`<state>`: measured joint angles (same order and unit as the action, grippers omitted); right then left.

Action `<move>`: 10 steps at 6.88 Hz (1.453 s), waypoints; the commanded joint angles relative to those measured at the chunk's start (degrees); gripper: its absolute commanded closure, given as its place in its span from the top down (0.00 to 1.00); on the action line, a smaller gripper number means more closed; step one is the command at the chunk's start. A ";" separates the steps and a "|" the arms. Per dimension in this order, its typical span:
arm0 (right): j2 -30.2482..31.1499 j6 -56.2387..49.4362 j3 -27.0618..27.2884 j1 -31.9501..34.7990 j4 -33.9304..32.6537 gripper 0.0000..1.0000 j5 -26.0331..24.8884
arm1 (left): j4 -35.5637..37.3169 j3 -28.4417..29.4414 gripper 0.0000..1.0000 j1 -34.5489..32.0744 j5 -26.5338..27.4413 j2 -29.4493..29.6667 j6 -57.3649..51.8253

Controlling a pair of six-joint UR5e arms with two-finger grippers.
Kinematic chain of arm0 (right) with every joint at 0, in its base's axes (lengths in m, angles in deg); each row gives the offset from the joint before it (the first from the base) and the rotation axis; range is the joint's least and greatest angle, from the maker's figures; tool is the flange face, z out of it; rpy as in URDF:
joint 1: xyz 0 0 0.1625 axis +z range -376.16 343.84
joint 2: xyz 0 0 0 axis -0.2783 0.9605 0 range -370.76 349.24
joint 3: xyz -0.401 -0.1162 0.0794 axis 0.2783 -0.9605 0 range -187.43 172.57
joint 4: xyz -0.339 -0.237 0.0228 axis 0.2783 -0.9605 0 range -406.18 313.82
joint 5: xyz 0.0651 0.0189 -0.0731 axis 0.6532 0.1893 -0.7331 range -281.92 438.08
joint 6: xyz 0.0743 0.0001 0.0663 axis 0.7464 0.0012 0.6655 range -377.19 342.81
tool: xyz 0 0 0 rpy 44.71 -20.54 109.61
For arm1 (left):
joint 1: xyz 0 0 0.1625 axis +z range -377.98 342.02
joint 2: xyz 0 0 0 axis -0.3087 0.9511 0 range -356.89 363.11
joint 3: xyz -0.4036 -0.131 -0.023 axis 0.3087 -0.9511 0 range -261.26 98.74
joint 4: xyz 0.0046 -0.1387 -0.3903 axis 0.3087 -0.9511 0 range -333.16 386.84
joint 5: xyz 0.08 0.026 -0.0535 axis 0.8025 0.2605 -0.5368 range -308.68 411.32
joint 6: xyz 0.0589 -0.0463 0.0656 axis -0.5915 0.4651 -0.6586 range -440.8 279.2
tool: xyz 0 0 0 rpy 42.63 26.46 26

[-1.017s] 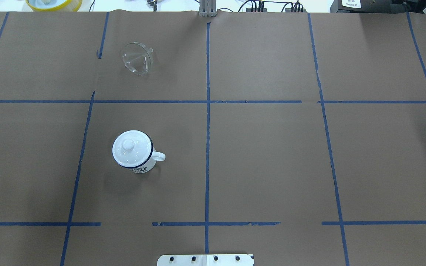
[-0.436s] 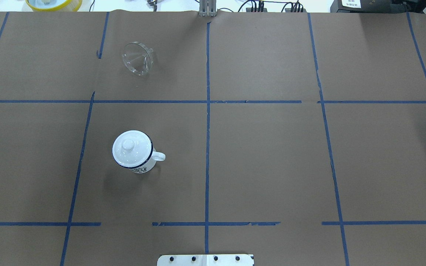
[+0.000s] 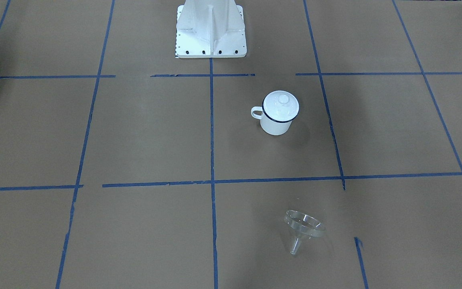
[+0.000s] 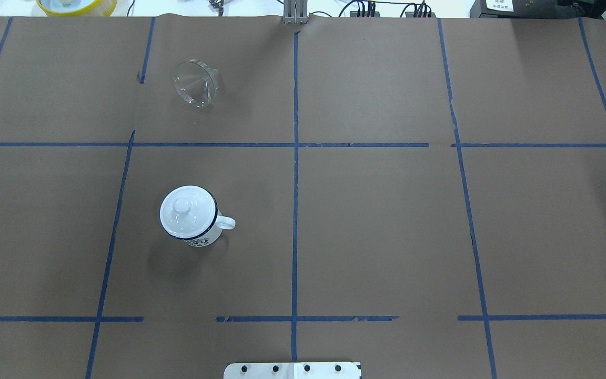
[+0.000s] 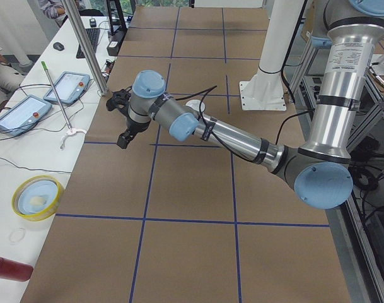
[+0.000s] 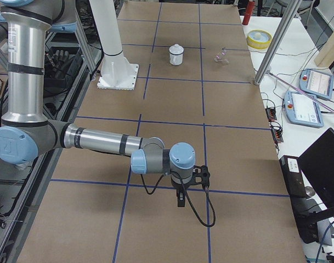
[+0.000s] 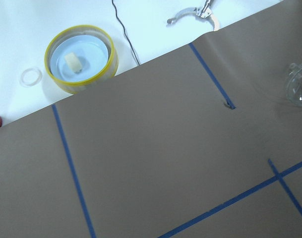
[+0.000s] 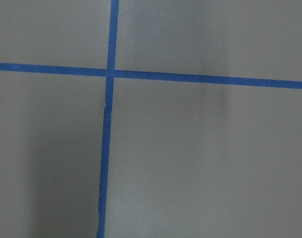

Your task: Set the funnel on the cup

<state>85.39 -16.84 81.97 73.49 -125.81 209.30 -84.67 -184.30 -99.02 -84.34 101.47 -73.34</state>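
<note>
The clear funnel (image 4: 196, 84) lies tilted on the brown paper at the far left; it also shows in the front view (image 3: 302, 230), the right view (image 6: 221, 56) and at the left wrist view's right edge (image 7: 299, 89). The white cup (image 4: 201, 241) with its dark blue rim stands upright nearer the robot, handle to the right, with a round white knobbed lid (image 4: 183, 208) on it; the cup also shows in the front view (image 3: 276, 125). The left gripper (image 5: 123, 137) hangs above the table's far left part. The right gripper (image 6: 180, 200) hangs over the right part. I cannot tell whether either is open.
A yellow-rimmed round dish (image 7: 81, 59) sits on the white bench beyond the table's far edge. The robot's white base (image 3: 211, 32) stands at the near middle. A metal post (image 5: 84, 44) rises at the far edge. Blue tape lines grid the paper.
</note>
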 commanded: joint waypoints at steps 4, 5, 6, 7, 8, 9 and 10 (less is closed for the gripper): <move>0.00 0.00 -0.01 0.00 0.00 1.00 0.00 | 19.42 -16.47 1.00 35.62 19.24 9.26 49.48; 0.00 0.00 -0.01 0.00 0.00 1.00 0.00 | 20.96 -16.06 1.00 41.34 24.60 12.53 56.80; 0.00 0.00 -0.01 0.00 0.00 1.00 0.00 | 20.98 -15.88 1.00 44.88 28.57 12.65 60.61; 0.00 0.00 -0.01 0.00 0.00 1.00 0.00 | 20.98 -15.62 1.00 47.18 30.17 12.74 63.96; 0.00 0.00 -0.01 0.00 0.00 1.00 0.00 | 20.98 -15.27 1.00 48.42 31.23 12.74 64.86; 0.00 0.00 -0.01 0.00 0.00 1.00 0.00 | 21.07 -13.70 0.93 49.74 33.42 13.69 66.00; 0.00 0.00 -0.01 0.00 0.00 1.00 0.00 | 21.15 -13.07 0.88 50.45 33.44 14.31 67.06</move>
<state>85.39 -16.84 81.95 73.49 -125.81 209.30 -63.62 -198.36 -49.78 -51.82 115.01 -7.69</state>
